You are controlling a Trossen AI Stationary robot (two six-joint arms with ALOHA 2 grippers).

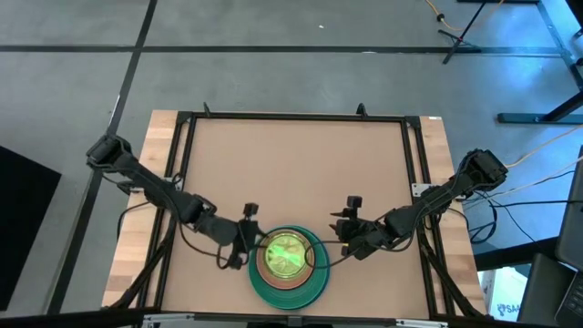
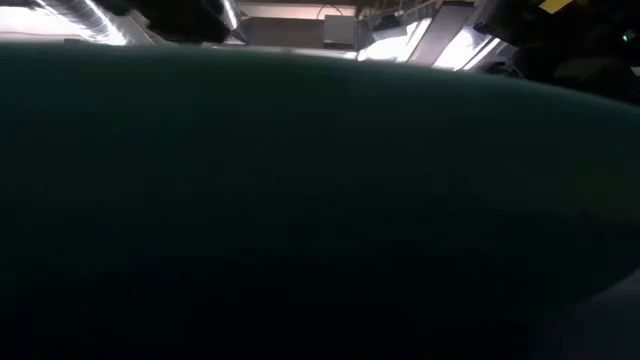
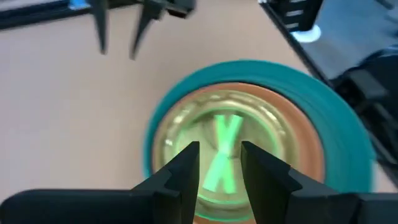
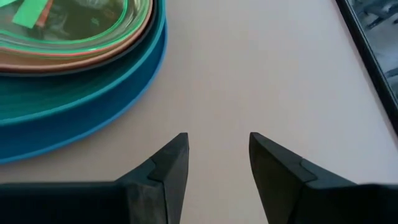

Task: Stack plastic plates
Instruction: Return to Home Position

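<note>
high view: the stack of round plastic plates (image 1: 289, 264) sits on the light brown counter (image 1: 291, 164) with one arm on either side. the left claw (image 1: 255, 244) hangs at the stack's left rim. the right claw (image 1: 339, 230) is just beside its right rim, apart from it. with stacking apparently done, the step in hand is to back both arms off without nudging the stack.

low view: a dark teal curve, probably the rim of the large teal-green plate (image 2: 320, 200), fills nearly the whole frame, so this view gives no help with clearance.

left wrist view: the left claw (image 3: 221, 162) is spread and empty, directly above the small translucent neon-green plate (image 3: 224, 137) that tops the stack. a salmon-pink plate (image 3: 298, 124) and the teal-green plate (image 3: 336, 106) ring it below. this arm would do best to rise straight up from the stack before swinging away, so that neither finger catches the light top plate. beyond the stack the right claw (image 3: 118, 50) shows its fingers parted.

right wrist view: the right claw (image 4: 217, 146) is spread, holds nothing, and sits low over bare counter (image 4: 261, 62) beside the stack, whose bottom layer is a large blue plate (image 4: 93, 118). it should draw back away from the stack, lifting as it goes and never sweeping across the rims.
</note>
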